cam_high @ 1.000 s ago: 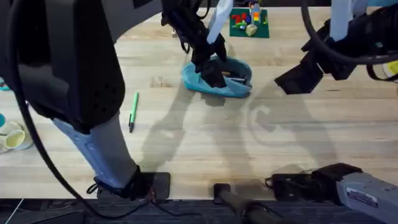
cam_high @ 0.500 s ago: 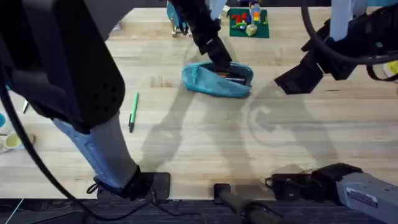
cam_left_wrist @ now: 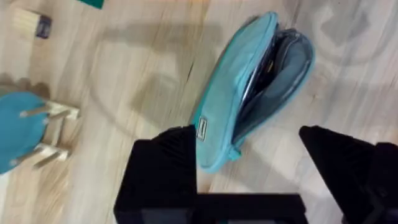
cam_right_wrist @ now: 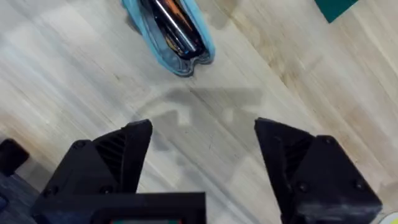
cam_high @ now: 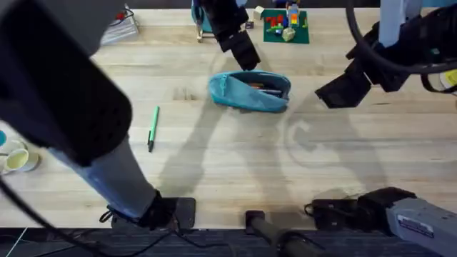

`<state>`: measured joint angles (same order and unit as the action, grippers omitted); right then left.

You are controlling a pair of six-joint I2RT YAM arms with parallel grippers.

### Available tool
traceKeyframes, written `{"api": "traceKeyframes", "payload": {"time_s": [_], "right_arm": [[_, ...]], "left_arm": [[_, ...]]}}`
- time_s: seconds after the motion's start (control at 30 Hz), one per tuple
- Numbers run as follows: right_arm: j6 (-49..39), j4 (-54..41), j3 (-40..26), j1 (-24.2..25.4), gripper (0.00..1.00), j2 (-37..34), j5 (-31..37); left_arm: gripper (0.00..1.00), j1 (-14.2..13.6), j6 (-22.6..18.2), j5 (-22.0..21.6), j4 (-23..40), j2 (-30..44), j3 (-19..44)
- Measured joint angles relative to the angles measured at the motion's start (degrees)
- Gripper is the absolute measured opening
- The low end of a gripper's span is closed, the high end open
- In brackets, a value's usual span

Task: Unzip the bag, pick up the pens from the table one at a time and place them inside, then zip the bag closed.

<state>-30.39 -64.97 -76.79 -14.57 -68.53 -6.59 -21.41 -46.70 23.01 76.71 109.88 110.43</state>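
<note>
The light blue bag point(cam_high: 250, 91) lies unzipped on the table point(cam_high: 235, 157), and its mouth gapes in the left wrist view point(cam_left_wrist: 249, 93). A silver-grey pen point(cam_right_wrist: 171, 22) rests inside it. The green pen point(cam_high: 153, 128) lies on the wood to the bag's left, apart from both arms. My left gripper point(cam_high: 241, 50) hovers open just behind the bag with nothing held; its fingers point(cam_left_wrist: 163, 168) straddle the bag's end from above. My right gripper point(cam_high: 344, 88) hangs open and empty to the right of the bag, its fingers point(cam_right_wrist: 118, 162) wide apart over bare wood.
A green baseplate with coloured bricks point(cam_high: 285, 25) sits at the back edge. A teal object on a wooden stand point(cam_high: 203, 18) is beside it, also seen from the left wrist point(cam_left_wrist: 18, 130). Cups point(cam_high: 14, 157) stand at the far left. Bare wood stretches in front of the bag.
My left gripper has lifted out of the bag's mouth and drawn back toward the far edge, open. The bag has settled flatter. The right arm has not moved.
</note>
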Motion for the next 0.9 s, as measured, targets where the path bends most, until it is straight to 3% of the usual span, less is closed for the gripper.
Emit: {"api": "traceKeyframes", "payload": {"time_s": [0.3,0.47,0.73,0.9], "right_arm": [[0.0,0.0,0.0,0.0,0.997,0.02,0.0],[0.0,0.0,0.0,0.0,0.997,0.02,0.0],[0.0,0.0,0.0,0.0,0.998,0.02,0.0],[0.0,0.0,0.0,0.0,0.998,0.02,0.01]], "left_arm": [[0.995,0.02,0.28,-6.79,3.31,-8.42,0.0],[0.993,0.56,3.7,-10.05,4.58,-11.9,0.09],[0.994,6.38,8.15,-12.24,6.42,-17.39,-0.18],[0.993,10.72,8.83,-12.4,5.98,-23.97,-4.87]]}}
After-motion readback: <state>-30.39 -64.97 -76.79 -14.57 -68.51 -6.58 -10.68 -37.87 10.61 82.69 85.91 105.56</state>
